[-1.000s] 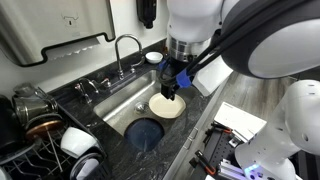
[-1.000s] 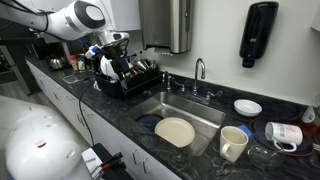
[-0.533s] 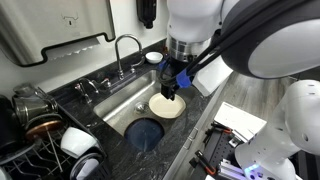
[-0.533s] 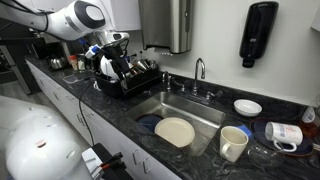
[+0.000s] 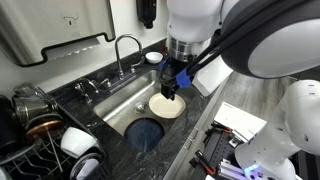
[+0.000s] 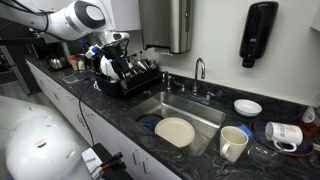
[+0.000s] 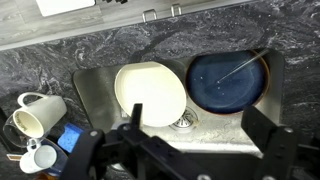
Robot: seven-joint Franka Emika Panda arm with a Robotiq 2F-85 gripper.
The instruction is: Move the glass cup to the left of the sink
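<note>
The sink (image 5: 118, 106) is a steel basin in a black speckled counter, with a curved chrome tap (image 5: 124, 48); it also shows in the exterior view (image 6: 192, 110) and the wrist view (image 7: 232, 122). My gripper (image 5: 172, 92) hangs high over the basin, open and empty; in the wrist view (image 7: 200, 130) its two fingers stand wide apart above the drain. The glass cup shows only as a faint clear shape (image 6: 259, 152) on the counter just right of the cream mug (image 6: 233, 142). It is far from the gripper.
A cream plate (image 7: 150, 95) and a dark blue plate (image 7: 228, 78) lie in the basin. A full dish rack (image 6: 128, 72) stands on the counter beside the sink. A white mug (image 6: 285, 133) on its side and a small white bowl (image 6: 247, 106) sit near the cream mug.
</note>
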